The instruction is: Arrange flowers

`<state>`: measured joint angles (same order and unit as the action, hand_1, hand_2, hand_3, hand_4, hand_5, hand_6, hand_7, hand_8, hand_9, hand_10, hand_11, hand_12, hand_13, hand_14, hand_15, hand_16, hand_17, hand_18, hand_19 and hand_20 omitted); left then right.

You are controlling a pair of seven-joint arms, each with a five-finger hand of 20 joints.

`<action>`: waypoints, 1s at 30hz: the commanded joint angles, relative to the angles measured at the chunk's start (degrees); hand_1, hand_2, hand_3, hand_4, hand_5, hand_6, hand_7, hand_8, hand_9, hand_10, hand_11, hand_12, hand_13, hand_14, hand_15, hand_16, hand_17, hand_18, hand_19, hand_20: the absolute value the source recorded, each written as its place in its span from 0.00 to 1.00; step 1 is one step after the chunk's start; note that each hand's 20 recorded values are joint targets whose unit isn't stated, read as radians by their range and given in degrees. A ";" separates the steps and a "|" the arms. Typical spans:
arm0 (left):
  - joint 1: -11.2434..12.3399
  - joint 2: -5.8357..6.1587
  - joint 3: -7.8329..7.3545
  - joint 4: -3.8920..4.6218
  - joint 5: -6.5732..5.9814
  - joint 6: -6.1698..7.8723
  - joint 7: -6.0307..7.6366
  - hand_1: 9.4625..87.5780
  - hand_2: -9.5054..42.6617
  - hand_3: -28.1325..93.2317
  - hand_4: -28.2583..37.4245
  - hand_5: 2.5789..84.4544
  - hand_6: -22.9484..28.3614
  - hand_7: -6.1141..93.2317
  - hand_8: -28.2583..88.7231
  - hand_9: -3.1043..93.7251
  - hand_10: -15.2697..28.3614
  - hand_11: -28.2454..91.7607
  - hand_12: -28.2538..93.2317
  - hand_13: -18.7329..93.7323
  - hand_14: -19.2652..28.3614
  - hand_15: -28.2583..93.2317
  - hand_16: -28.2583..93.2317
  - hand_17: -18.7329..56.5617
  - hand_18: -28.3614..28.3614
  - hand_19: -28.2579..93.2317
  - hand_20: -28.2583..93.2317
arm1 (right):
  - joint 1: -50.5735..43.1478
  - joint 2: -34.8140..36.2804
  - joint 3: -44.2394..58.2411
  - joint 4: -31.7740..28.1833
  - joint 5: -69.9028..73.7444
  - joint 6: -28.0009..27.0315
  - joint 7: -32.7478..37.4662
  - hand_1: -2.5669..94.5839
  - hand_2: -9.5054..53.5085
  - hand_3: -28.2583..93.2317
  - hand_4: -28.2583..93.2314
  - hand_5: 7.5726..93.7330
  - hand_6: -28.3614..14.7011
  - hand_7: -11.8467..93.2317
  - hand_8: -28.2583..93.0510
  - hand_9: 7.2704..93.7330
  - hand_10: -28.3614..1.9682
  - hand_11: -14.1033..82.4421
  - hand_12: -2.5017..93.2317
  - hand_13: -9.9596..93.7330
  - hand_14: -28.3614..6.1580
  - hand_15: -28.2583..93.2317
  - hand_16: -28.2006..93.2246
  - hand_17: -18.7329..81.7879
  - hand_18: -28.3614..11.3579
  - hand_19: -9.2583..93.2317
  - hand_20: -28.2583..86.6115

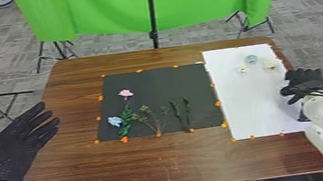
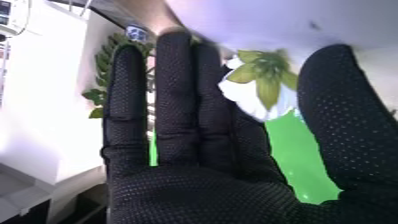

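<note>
Black fabric covered the left hand (image 1: 14,143), left of the mat (image 1: 139,81), fingers slightly spread. On the mat lay a blue flower (image 1: 115,120) and green stems (image 1: 177,110). Right of it, the right hand (image 1: 304,81) had straight fingers, thumb apart. A pink flower (image 1: 125,92) lay farther up the mat; cream flower heads (image 1: 270,64) sat to its right.

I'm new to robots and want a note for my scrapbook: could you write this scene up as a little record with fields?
Surface: brown table
Dark mat: pink flower, blue flower, leafy green stems
White sheet: blue bloom, pale bloom, another pale bloom
Left hand: fingers straight, by the table's left edge
Right hand: fingers straight, at the sheet's right edge
</note>
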<state>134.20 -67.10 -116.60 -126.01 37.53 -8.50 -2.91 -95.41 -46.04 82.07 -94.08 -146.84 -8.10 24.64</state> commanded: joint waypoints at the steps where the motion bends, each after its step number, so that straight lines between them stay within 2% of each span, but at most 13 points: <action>1: 0.65 -0.29 -0.14 -0.03 0.29 0.45 -0.83 0.20 0.19 0.82 0.07 0.41 0.50 0.27 0.15 0.32 0.63 0.45 0.35 0.37 0.71 0.51 0.23 0.10 0.87 0.59 0.29 | -1.40 0.19 -1.83 1.65 -2.52 13.48 -4.15 0.51 0.03 0.90 0.00 0.68 0.71 0.53 0.10 0.91 0.84 0.37 0.43 0.87 0.79 0.61 0.46 0.50 0.33 0.83 0.56; 4: 0.94 -0.46 -0.44 -0.18 0.27 0.52 -0.66 0.20 0.19 0.82 0.08 0.41 0.50 0.27 0.15 0.33 0.63 0.45 0.35 0.37 0.71 0.51 0.23 0.10 0.87 0.60 0.29 | -1.37 -0.25 -2.00 -0.31 -2.20 16.42 -5.41 0.54 0.00 0.92 0.00 0.76 0.70 0.52 0.11 0.97 0.86 0.36 0.44 0.92 0.79 0.63 0.47 0.53 0.31 0.86 0.57; 7: 1.25 -0.51 -0.84 -0.34 0.25 0.74 -0.59 0.20 0.19 0.82 0.07 0.41 0.50 0.27 0.15 0.33 0.63 0.45 0.35 0.37 0.71 0.51 0.23 0.10 0.87 0.60 0.29 | 1.10 -1.66 -3.77 -3.31 -1.66 17.68 -7.43 0.54 0.00 0.93 0.00 0.78 0.70 0.51 0.12 0.99 0.86 0.35 0.44 0.93 0.80 0.62 0.49 0.53 0.31 0.86 0.57; 9: 1.27 -0.42 -0.98 -0.39 0.21 0.80 -0.72 0.20 0.19 0.83 0.07 0.41 0.50 0.27 0.15 0.33 0.63 0.44 0.35 0.37 0.71 0.51 0.23 0.10 0.87 0.60 0.29 | 4.99 -2.79 -7.30 -4.32 -1.48 19.16 -8.88 0.53 0.00 0.94 0.00 0.79 0.69 0.50 0.12 0.99 0.86 0.35 0.45 0.93 0.80 0.62 0.49 0.53 0.31 0.86 0.57; 13: 1.40 -0.52 -1.09 -0.49 0.18 0.63 -0.79 0.20 0.19 0.83 0.07 0.41 0.50 0.27 0.15 0.33 0.63 0.44 0.35 0.37 0.71 0.51 0.23 0.10 0.87 0.60 0.29 | 13.99 -6.58 -15.78 -5.25 -1.00 18.74 -13.85 0.53 0.00 0.94 0.00 0.79 0.70 0.50 0.12 0.99 0.86 0.35 0.45 0.93 0.80 0.62 0.49 0.53 0.31 0.87 0.57; 20: 0.64 -0.14 -0.43 -0.30 0.14 0.67 -1.61 0.20 0.19 0.82 0.07 0.41 0.50 0.27 0.15 0.33 0.63 0.45 0.35 0.37 0.71 0.51 0.23 0.10 0.87 0.60 0.29 | 27.38 -16.11 -29.89 0.23 -2.59 16.75 -21.52 0.53 0.00 0.94 0.00 0.79 0.70 0.50 0.13 0.99 0.86 0.34 0.45 0.93 0.80 0.62 0.50 0.53 0.32 0.86 0.57; 25: 0.24 -0.07 0.06 -0.08 0.07 0.58 -2.07 0.20 0.19 0.82 0.08 0.41 0.50 0.27 0.15 0.32 0.63 0.45 0.35 0.37 0.71 0.51 0.23 0.10 0.87 0.60 0.29 | 29.25 -21.36 -32.77 2.26 -4.75 14.09 -24.81 0.53 0.00 0.94 0.00 0.79 0.70 0.50 0.13 0.99 0.86 0.34 0.45 0.92 0.80 0.62 0.50 0.53 0.32 0.86 0.58; 30: 0.29 0.15 0.32 -0.08 0.07 0.90 -2.09 0.20 0.19 0.82 0.07 0.41 0.50 0.27 0.15 0.33 0.63 0.45 0.35 0.37 0.71 0.51 0.23 0.10 0.87 0.60 0.29 | 29.40 -23.18 -35.37 2.50 -6.06 12.00 -25.62 0.53 0.00 0.93 0.00 0.79 0.71 0.50 0.13 0.99 0.86 0.33 0.45 0.92 0.81 0.62 0.50 0.53 0.32 0.86 0.58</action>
<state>134.21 -67.04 -116.84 -126.29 37.52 -8.31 -4.27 -66.60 -65.37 49.38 -90.16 -150.83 5.83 0.61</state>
